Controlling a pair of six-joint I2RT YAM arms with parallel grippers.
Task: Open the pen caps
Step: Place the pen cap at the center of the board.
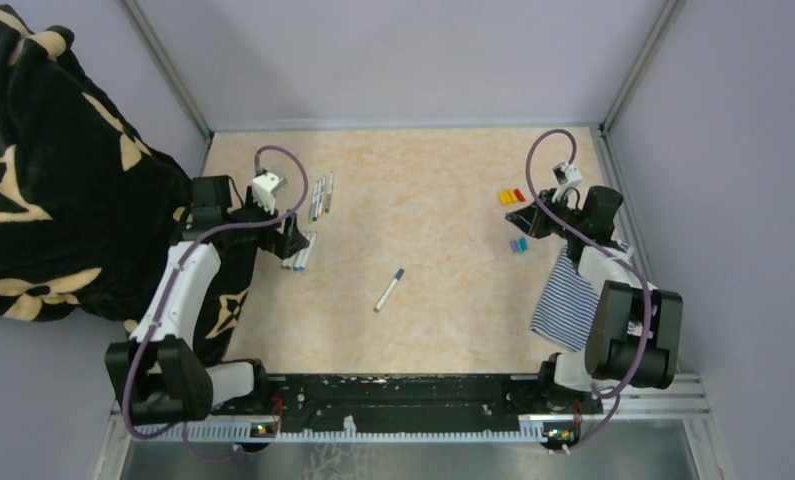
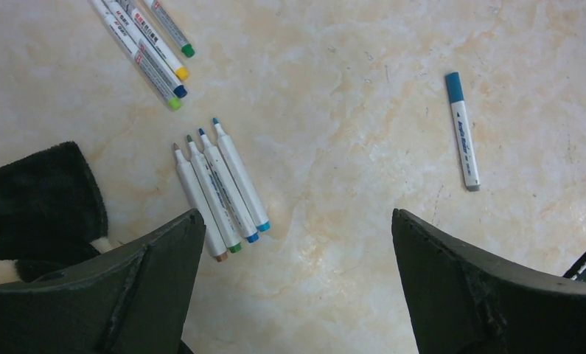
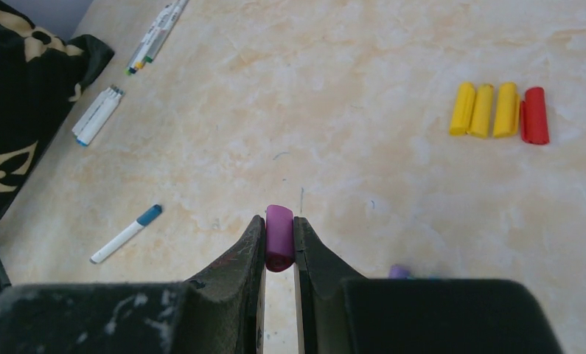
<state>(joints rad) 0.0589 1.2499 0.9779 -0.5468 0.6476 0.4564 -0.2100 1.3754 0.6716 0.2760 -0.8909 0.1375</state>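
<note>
Four uncapped pens (image 2: 220, 192) lie side by side below the left tool (image 2: 297, 219), whose jaws stand wide and empty. The right tool (image 3: 278, 225) pinches a purple cap (image 3: 279, 240), near yellow and red caps (image 3: 496, 110) lined up on the bench (image 3: 349, 110). A blue-capped pen (image 2: 463, 133) mid-bench apparently remains to open. The print on the barrels is too small to read.

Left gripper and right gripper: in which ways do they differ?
The left gripper stands wide open and empty; the right gripper is shut on a purple cap. The left gripper hangs above uncapped pens; the right gripper near yellow caps and a red cap. Both are black.
</note>
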